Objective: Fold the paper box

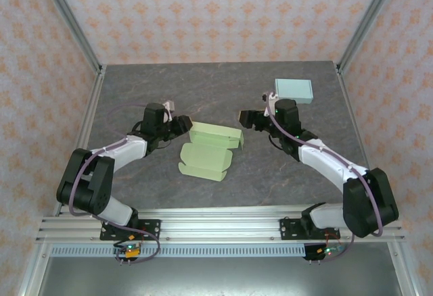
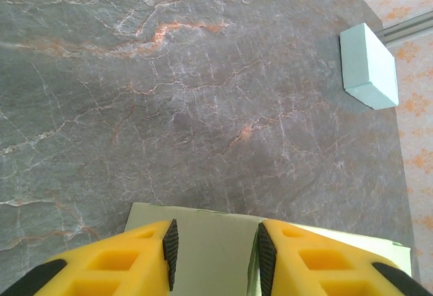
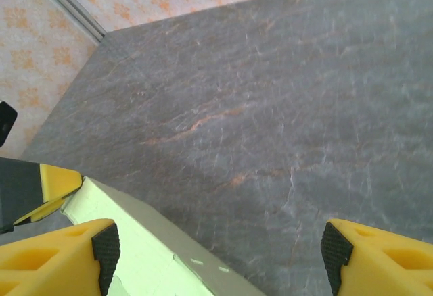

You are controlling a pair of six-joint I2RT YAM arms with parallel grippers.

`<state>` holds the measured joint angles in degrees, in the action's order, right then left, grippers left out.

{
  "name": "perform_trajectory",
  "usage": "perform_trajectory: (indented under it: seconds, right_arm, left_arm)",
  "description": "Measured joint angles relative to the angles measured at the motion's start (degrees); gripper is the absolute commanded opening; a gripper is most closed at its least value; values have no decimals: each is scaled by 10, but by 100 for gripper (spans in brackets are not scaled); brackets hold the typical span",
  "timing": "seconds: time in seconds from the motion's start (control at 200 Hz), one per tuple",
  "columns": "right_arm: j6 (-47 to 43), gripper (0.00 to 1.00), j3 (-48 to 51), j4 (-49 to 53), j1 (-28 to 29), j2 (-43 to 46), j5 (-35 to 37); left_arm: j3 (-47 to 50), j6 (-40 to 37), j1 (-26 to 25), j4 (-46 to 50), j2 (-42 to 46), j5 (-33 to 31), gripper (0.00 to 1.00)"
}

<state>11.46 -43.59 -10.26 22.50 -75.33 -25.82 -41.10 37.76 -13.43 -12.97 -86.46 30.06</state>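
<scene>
- Box (image 1: 211, 149): plain pale green paper, only partly formed and not closed.
- Its far part is raised into a long, low shape with a notched right end.
- Its near part is a flat panel lying on the bench (image 1: 203, 93), with angled corners.
- It lies mid-bench, long side running roughly left to right and slightly skewed.
- Close up, the paper (image 2: 213, 242) is unprinted and matte.

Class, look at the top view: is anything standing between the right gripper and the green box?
Nothing visible does. The right gripper sits just beside the green box, jaws open toward it. The blue box lies at the far right, off that path.
</scene>
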Motion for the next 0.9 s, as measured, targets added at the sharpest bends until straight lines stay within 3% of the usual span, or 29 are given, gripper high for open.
perform_trajectory:
  seconds: [0.23, 0.46, 0.596, 0.806, 0.901]
  right_arm:
    - [13, 77, 16, 38, -8, -10, -68]
    - [-218, 75, 57, 97, -21, 29, -113]
    - [-322, 60, 4, 143, -33, 23, -111]
    - [-436, 75, -138, 243, -15, -51, -98]
    - [-486, 78, -196, 323, 4, -94, -88]
  left_arm:
    - [11, 19, -3, -19, 3, -14, 38]
    - [12, 30, -5, -20, 6, -31, 37]
    - [13, 34, -5, -21, 6, -35, 36]
    - [13, 34, -5, -22, 6, -35, 36]
    - [13, 36, -5, -23, 6, -35, 36]
